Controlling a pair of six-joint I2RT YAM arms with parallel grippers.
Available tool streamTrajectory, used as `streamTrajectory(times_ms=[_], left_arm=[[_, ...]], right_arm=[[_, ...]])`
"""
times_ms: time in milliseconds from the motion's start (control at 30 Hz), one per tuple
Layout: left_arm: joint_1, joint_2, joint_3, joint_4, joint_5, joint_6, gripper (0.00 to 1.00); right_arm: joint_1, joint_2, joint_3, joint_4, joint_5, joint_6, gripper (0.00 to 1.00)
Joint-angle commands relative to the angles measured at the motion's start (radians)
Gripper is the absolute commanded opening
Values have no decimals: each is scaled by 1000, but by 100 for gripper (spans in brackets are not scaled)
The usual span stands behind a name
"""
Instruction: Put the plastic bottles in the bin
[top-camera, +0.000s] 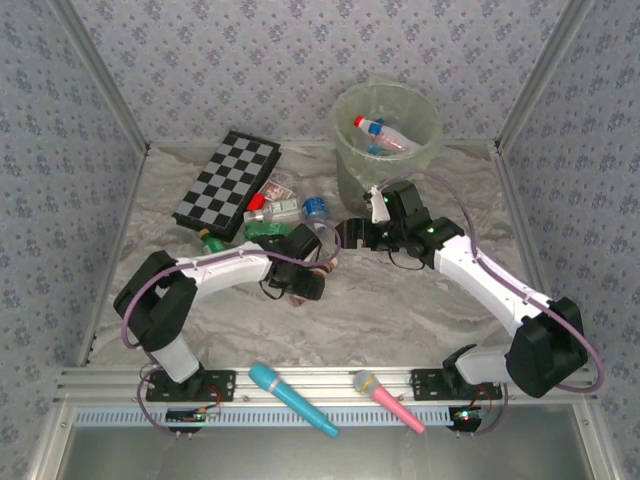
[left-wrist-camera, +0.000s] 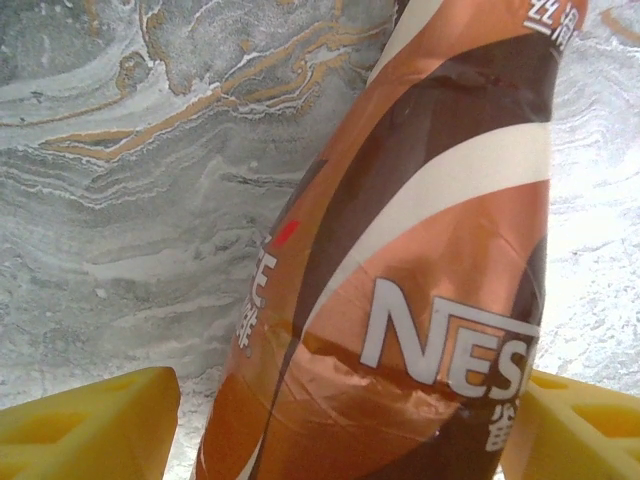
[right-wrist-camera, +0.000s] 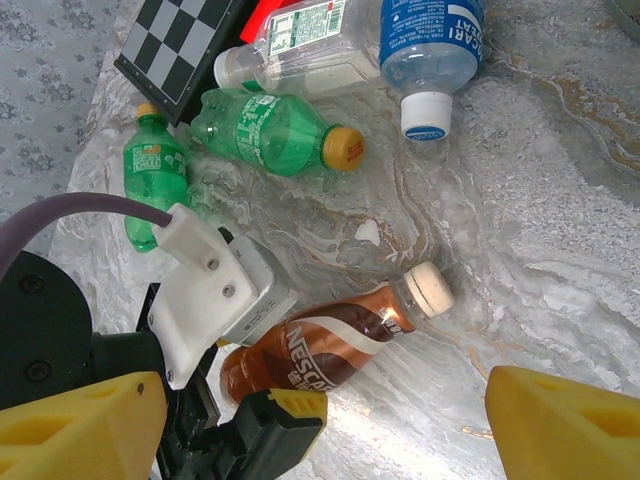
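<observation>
left gripper (left-wrist-camera: 335, 425): low over the counter (left-wrist-camera: 120, 200), straddling the brown bottle (left-wrist-camera: 420, 250). its yellow fingers (left-wrist-camera: 90, 425) stand one on each side of the labelled body. a sliver of counter shows beside one finger, so i judge it not clamped yet.
right gripper (right-wrist-camera: 322, 425): wide, nothing between its fingers, hanging just above and beside the left gripper.
brown bottle, place: on its side on the counter, cream cap (right-wrist-camera: 430, 288) pointing away from the left gripper, set apart from the other bottles.
other bottles: the green bottle with the orange cap (right-wrist-camera: 270, 130), a second green bottle (right-wrist-camera: 155, 175), a clear bottle (right-wrist-camera: 300, 45) and a blue-labelled bottle (right-wrist-camera: 430, 40) lie near the chessboard (right-wrist-camera: 170, 45).
bin (top-camera: 345, 110): at the far side of the counter, with bottles in the bin (top-camera: 390, 138) already.
weight: probably light. the sleeve hides whether any drink is left.
wall: thin plastic, likely to dent under a hard squeeze.
surface: glossy, wrinkled sleeve over a round body, so likely slippery and prone to rolling or squirting out of the fingers.
where to hold: across the middle of the body, square to its long axis, where the fingers now stand. the neck is stiffer but narrower.
risk: an off-centre pinch could spin the bottle out.
</observation>
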Motion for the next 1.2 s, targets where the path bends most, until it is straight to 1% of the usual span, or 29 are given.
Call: streamTrajectory(times_ms=[0,133,200,267,433,533,700,900,1033,1167], left_arm=[[-9,21,6,-11,15,9,79],[-19,42,5,4,24,2,75],[-24,45,8,3,23,-4,68],[-29,30,13,-2,7,-13,64],[-30,-62,21,-11,-48,-42,64],[-30,-131,45,-18,-77,-51,64],[-31,-236,103,-7,-126,-51,64],[-41,-302,173,-14,-192,-7,63],[-44,-328,202,-22,-195,3,63],[-58,-341,215,-25,-193,3,63]], right_arm=[[-5,-30,42,-29,6,6,86],[-11,-40,54,-42,10,2,87],[-17,-50,57,-45,10,5,87],[-24,-63,60,-50,10,9,87],[-60,-84,78,-61,8,28,86],[-100,-85,92,-38,-26,60,86],[-141,-64,137,29,-92,120,81],[-138,9,224,106,-174,188,72],[-117,76,270,159,-215,227,67],[-83,139,330,155,-234,218,63]])
